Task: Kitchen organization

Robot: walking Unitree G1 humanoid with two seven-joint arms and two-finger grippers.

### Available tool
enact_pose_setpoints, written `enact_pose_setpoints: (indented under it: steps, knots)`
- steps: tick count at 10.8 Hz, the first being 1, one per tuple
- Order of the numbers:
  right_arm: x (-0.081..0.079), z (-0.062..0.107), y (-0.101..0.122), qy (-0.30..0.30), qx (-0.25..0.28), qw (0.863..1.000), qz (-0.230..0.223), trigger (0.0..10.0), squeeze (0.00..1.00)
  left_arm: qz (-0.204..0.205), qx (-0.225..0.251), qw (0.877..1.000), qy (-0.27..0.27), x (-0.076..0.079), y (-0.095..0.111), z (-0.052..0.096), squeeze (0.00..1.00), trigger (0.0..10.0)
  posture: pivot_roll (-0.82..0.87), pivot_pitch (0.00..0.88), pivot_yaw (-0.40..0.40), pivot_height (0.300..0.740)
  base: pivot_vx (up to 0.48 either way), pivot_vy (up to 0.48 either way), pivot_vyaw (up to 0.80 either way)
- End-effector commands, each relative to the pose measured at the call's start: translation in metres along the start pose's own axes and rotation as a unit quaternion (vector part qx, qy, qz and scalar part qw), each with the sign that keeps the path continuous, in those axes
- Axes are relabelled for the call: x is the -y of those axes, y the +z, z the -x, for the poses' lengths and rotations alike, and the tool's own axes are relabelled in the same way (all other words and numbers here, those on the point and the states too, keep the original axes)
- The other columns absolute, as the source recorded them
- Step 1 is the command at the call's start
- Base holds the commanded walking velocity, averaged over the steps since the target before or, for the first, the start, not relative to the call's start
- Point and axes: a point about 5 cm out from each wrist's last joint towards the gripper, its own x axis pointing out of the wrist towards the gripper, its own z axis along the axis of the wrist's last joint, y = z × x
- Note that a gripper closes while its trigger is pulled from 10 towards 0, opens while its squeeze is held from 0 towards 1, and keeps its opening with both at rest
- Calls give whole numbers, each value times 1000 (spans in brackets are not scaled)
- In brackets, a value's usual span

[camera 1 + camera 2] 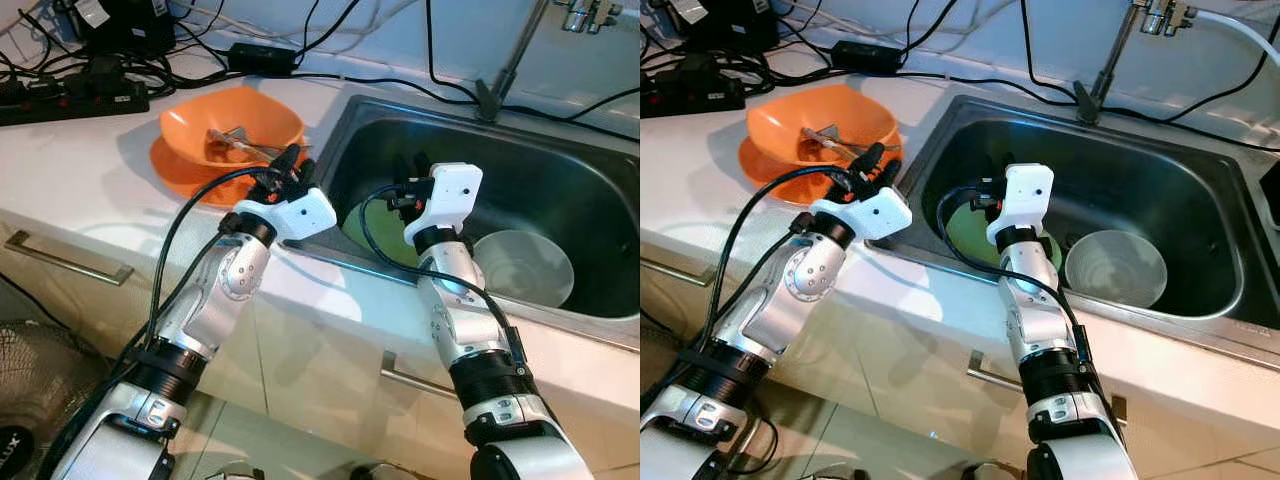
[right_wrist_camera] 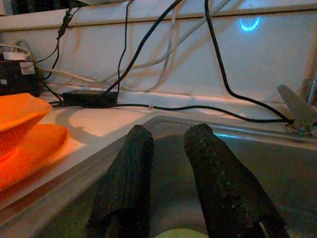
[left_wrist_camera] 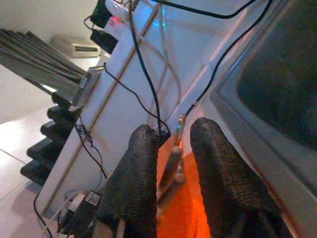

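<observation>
Orange bowl (image 1: 232, 125), utensils (image 3: 172, 163) between left end effector (image 3: 171, 163) fingers

Head pair downward on sink (image 1: 560, 180); wrists close

Before me, a white stone countertop (image 1: 70, 165) meets a pale wall (image 1: 400, 30) above cream cabinet drawers (image 1: 330, 370).

Orange bowl (image 1: 232, 125) on an orange plate (image 1: 180, 165), white bench (image 1: 70, 170), grey steel sink (image 1: 560, 190) holding a pale green plate (image 1: 962, 232) (partly hidden) and a whitish bowl (image 1: 525, 265); black cables (image 1: 330, 75).
</observation>
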Motion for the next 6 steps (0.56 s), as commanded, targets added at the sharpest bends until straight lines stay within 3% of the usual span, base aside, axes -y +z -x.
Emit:
enact_pose_setpoints:
  steps: [1,3,6]
  knots:
    - [5,-5,5,-10,11,1000,1,10000,0,-14,21,999,23,-11,7,-5,0,0,57,60,-67,740,0,0,0]
    - [4,-5,6,-7,12,1000,1,10000,0,-39,38,996,64,-27,13,-7,0,0,62,54,-70,740,0,0,0]
    - [2,-7,6,-2,13,1000,1,10000,0,-90,117,977,153,-58,41,-6,0,0,70,37,-71,740,0,0,0]
